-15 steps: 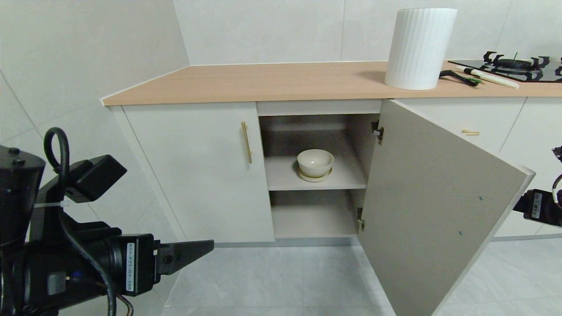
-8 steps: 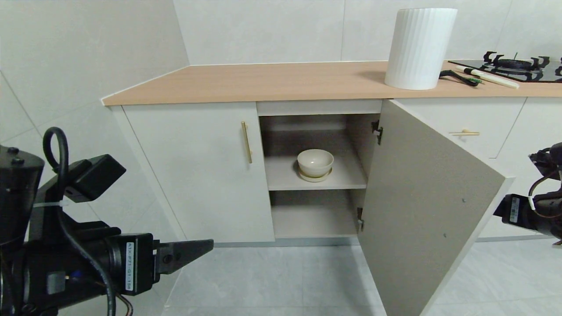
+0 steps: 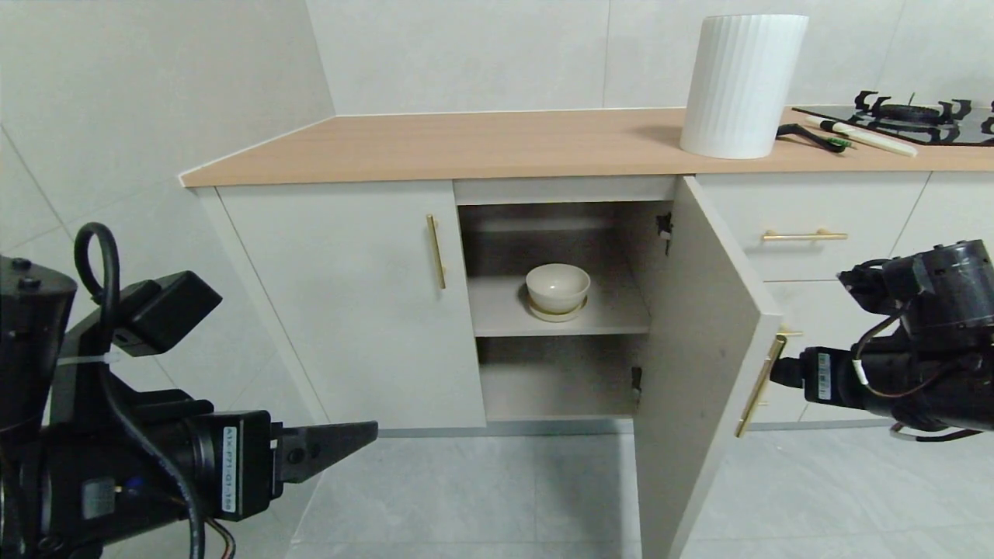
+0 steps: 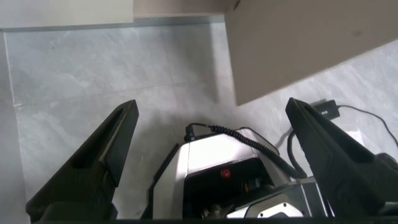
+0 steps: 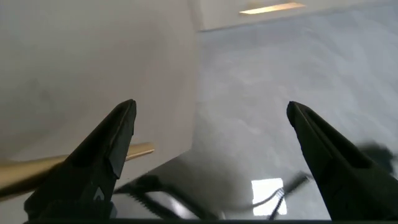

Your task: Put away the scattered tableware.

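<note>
Cabinet door (image 3: 699, 349) swung further shut, right end effector (image 5: 210, 112) following.

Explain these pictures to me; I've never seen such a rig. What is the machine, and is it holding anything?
This is a two-armed robot on wheels. The large picture comes from its head camera, facing a kitchen cabinet. The two small ones come from cameras on its wrists, looking out between each claw's two black fingers. The left claw is open over the floor, holding nothing. The right claw is open and empty too, close to the handle of the half-open door. Inside, a bowl sits on a small plate on the upper shelf. A white ribbed container stands on the countertop.
</note>
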Robot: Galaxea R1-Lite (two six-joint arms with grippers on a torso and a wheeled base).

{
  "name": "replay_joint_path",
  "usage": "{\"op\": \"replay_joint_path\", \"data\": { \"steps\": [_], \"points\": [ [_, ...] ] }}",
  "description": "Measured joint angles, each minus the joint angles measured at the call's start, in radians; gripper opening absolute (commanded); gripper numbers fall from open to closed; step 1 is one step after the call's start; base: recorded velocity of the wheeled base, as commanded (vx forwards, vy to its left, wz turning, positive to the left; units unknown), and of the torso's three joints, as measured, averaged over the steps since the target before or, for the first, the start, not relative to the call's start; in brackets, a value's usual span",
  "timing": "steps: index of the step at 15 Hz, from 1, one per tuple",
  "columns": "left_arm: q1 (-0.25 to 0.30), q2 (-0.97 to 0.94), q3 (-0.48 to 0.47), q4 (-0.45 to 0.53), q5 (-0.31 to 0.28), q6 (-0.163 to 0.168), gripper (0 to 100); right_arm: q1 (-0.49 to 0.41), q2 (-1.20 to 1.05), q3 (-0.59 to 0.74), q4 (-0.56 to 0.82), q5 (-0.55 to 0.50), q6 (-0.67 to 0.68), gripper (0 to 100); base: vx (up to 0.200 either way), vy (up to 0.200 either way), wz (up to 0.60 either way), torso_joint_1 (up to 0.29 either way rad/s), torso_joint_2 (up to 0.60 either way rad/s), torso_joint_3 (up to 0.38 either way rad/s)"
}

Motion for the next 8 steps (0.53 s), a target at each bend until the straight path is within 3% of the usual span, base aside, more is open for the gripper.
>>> {"op": "replay_joint_path", "data": {
  "steps": [4,8],
  "points": [
    [0.0,-0.001,-0.001,0.0,0.003,0.0,100,0.111,0.123,-0.113,-0.027,0.03,-0.002,100,0.0,0.0,0.0,0.0,0.0,0.0],
    [0.0,-0.001,-0.002,-0.011,0.003,0.0,100,0.149,0.248,-0.228,-0.046,0.055,0.008,100,0.0,0.0,0.0,0.0,0.0,0.0]
  ]
}}
